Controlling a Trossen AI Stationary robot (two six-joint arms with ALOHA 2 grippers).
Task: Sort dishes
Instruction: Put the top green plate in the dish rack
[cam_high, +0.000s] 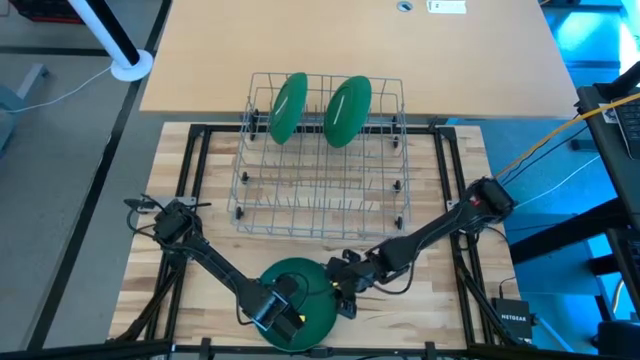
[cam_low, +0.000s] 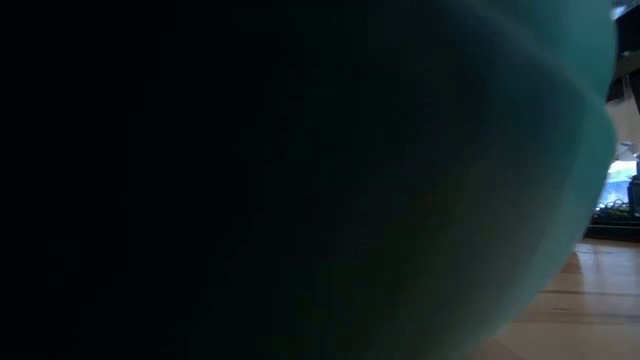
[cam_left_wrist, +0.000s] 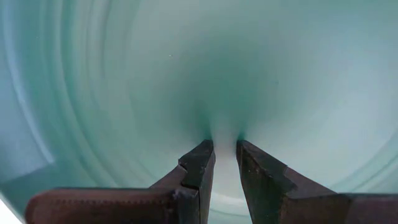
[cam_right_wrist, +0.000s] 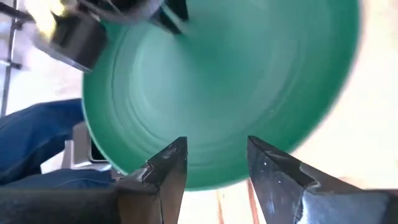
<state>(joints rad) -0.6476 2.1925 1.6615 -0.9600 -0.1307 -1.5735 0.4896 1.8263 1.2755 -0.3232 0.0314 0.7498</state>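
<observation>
Near plate: round dark-green matte plastic plate (cam_high: 310, 290) on the light wooden worktop (cam_high: 210, 190), just in front of the grey wire dish rack (cam_high: 320, 190); fills the low view (cam_low: 420, 180) up close.
Left claw (cam_left_wrist: 225, 155): over the near plate's front-left part; fingers (cam_left_wrist: 199, 168) slightly parted, tips against the plate surface, not clearly pinching it.
Right claw (cam_right_wrist: 216, 163): at the near plate's right edge, beside the rack's front; spread, plate rim between the fingers (cam_right_wrist: 168, 165), contact unclear.
Racked plates: two green plates, left (cam_high: 289, 106) and right (cam_high: 347, 110), standing on edge in the rack's far row, side by side, apart.
Background: blue-clad leg (cam_right_wrist: 37, 134) beyond the worktop in the right wrist view.
</observation>
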